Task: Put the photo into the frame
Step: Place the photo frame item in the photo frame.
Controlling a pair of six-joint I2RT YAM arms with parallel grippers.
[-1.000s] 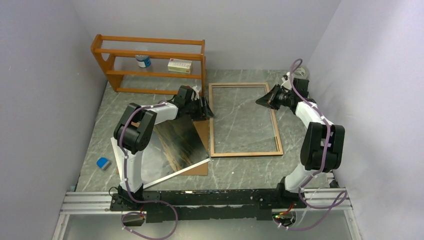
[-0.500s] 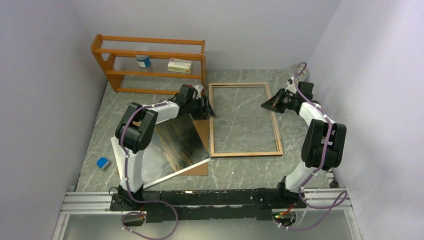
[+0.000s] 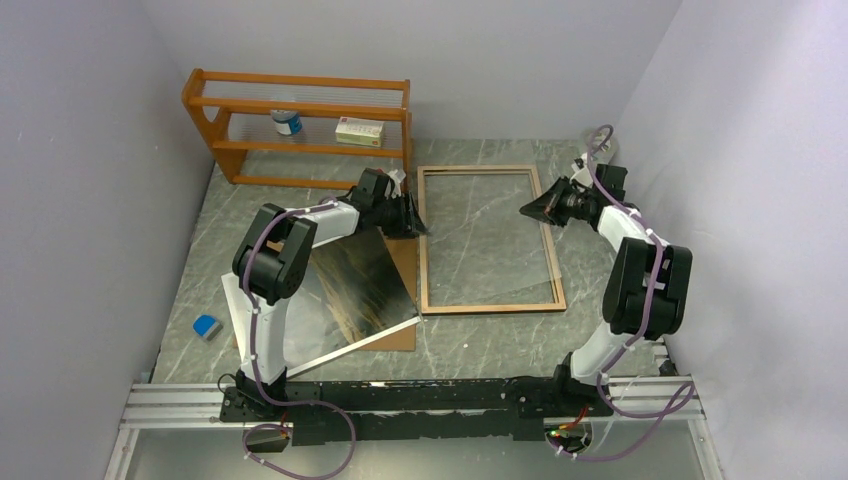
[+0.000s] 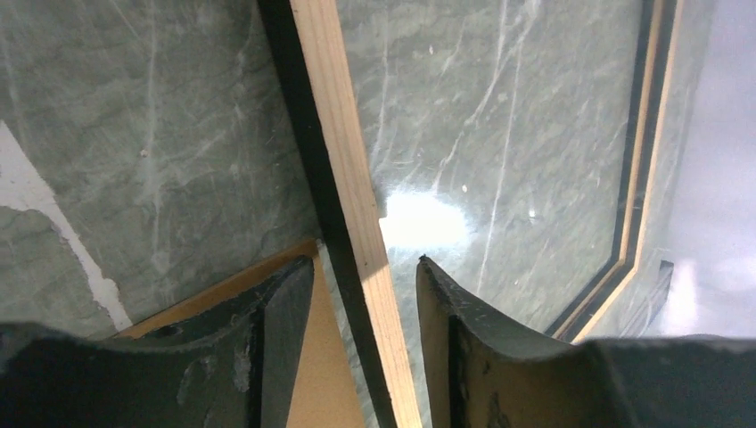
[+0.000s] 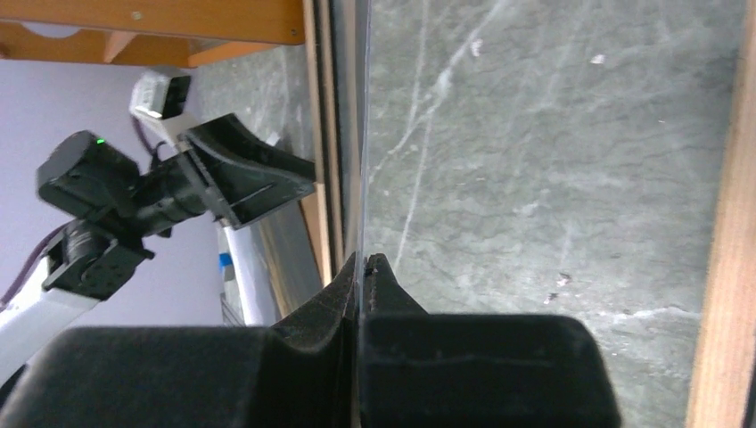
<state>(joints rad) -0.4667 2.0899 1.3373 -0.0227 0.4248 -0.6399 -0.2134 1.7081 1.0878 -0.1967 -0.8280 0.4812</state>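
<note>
Frame (image 4: 343, 152) L rail, lengthwise fwd, betw. parted L fingers (image 4: 281, 312); photo (image 3: 355, 280) just left. R fingers (image 5: 330, 308) pinching clear sheet (image 3: 490, 250).

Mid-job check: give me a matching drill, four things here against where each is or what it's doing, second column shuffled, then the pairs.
1 left claw
2 right claw
3 photo
4 frame

A flat on the table, wood side up
B lying on the brown board
C open, astride the frame's left rail
D shut on the edge of the clear sheet

Pairs: 1-C, 2-D, 3-B, 4-A
</note>
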